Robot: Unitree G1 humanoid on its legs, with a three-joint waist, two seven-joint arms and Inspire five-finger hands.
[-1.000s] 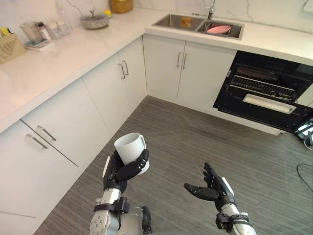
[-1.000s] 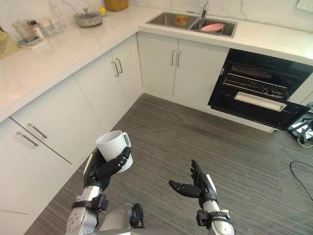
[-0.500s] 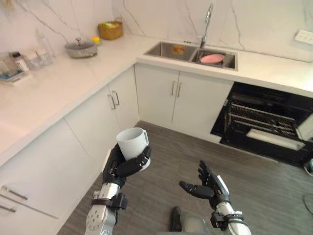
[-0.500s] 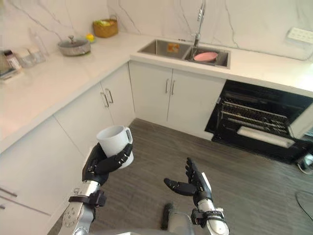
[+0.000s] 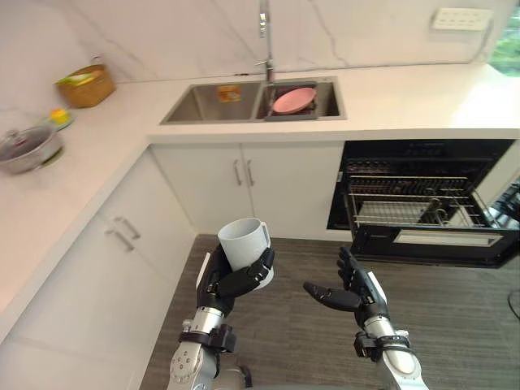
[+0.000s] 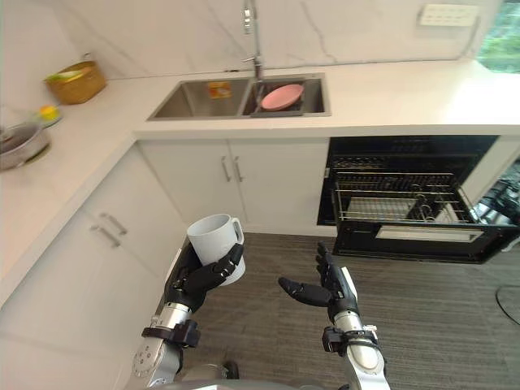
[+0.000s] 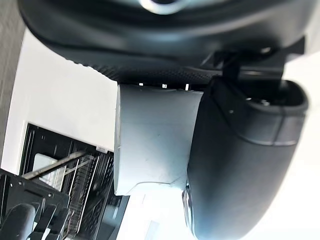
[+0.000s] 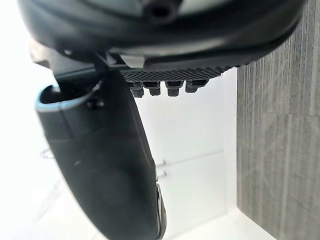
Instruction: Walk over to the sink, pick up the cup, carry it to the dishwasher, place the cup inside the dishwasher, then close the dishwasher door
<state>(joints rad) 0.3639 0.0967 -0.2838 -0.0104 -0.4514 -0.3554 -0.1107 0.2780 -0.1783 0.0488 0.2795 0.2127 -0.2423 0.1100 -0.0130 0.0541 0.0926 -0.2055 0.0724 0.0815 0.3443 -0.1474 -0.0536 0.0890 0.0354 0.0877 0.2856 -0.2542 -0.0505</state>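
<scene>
The white cup (image 5: 242,244) is in the robot's left hand (image 5: 227,283), upright with its mouth up. The dark fingers (image 5: 253,275) are curled round its lower half, and the left wrist view has the thumb pressed against the cup's side. The right hand (image 5: 351,292) is just beside it, palm turned inwards, fingers (image 5: 347,263) straight and spread with nothing in them. Both hands hang over a grey wood-grain floor (image 5: 301,345).

Beyond the left fingers a run of white cabinets (image 5: 248,183) with slim metal handles turns a corner. A pale worktop (image 5: 406,101) lies on it under a veined marble wall (image 5: 162,32). Straight on past the cup, well apart from it, a steel sink (image 5: 199,107) of two basins is let into the worktop. A tall tap (image 5: 265,32) stands behind it and a pink dish (image 5: 292,99) lies in the basin nearer the dishwasher.

Ahead of the right fingers the black dishwasher (image 5: 422,175) stands open, its wire rack (image 5: 406,207) showing and its door (image 5: 435,237) dropped forward.

Far out from the left fingers sit a wicker basket (image 5: 85,84) and a lidded pot (image 5: 28,146).

A small orange label (image 5: 229,93) is on the sink's back wall, and a white socket plate (image 5: 461,18) is on the wall. Any writing on either is too small to read.
</scene>
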